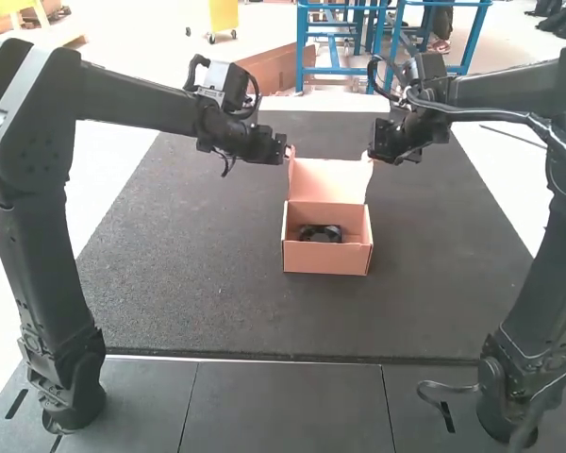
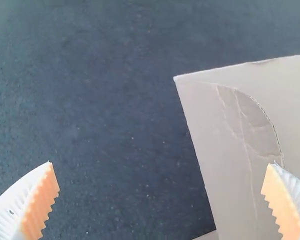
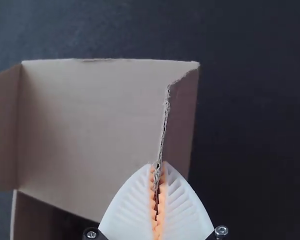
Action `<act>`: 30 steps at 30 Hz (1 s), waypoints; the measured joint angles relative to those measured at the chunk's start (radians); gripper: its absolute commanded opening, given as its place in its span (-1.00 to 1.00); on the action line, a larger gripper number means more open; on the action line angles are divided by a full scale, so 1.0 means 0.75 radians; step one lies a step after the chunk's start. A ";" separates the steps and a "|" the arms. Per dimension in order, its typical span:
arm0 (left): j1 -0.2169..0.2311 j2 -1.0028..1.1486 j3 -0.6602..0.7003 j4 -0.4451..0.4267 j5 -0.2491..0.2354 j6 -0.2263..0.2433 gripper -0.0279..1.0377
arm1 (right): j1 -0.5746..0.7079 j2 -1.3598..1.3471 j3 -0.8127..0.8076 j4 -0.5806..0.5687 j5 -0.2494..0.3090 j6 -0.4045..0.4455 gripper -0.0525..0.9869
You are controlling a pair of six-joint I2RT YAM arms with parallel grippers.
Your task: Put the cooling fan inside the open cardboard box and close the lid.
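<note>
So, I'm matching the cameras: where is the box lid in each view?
High view: lid stands upright behind the box, centre.
Left wrist view: its corner, beside the open left hand.
Right wrist view: mid-picture, its side flap pinched in the right hand.
Shared: the black mat.

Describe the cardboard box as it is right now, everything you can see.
The cardboard box is small, made of tan corrugated board, and sits upright on the dark mat between the arms. Its lid stands raised at the far wall, with small side flaps. The black cooling fan lies inside. The right hand is pinched shut on the edge of one lid flap. The left hand is open at the lid's opposite corner; whether it touches is unclear.
</note>
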State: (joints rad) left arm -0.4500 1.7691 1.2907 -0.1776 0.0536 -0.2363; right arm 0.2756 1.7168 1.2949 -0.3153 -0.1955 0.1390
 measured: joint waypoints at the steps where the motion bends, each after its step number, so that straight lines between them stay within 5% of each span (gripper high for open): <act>1: -0.001 0.000 0.000 -0.006 0.000 -0.004 0.86 | 0.005 -0.001 -0.001 -0.002 0.006 -0.004 -0.93; 10: -0.003 0.000 0.000 -0.017 -0.001 -0.021 0.86 | 0.040 -0.051 -0.014 -0.058 0.104 -0.056 -0.93; 30: -0.031 0.000 0.000 -0.116 0.000 -0.038 0.86 | 0.100 -0.185 -0.160 -0.056 0.120 -0.071 -0.93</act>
State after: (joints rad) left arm -0.4732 1.7691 1.2907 -0.2649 0.0536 -0.2649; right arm 0.3504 1.5780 1.1751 -0.3576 -0.1055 0.0856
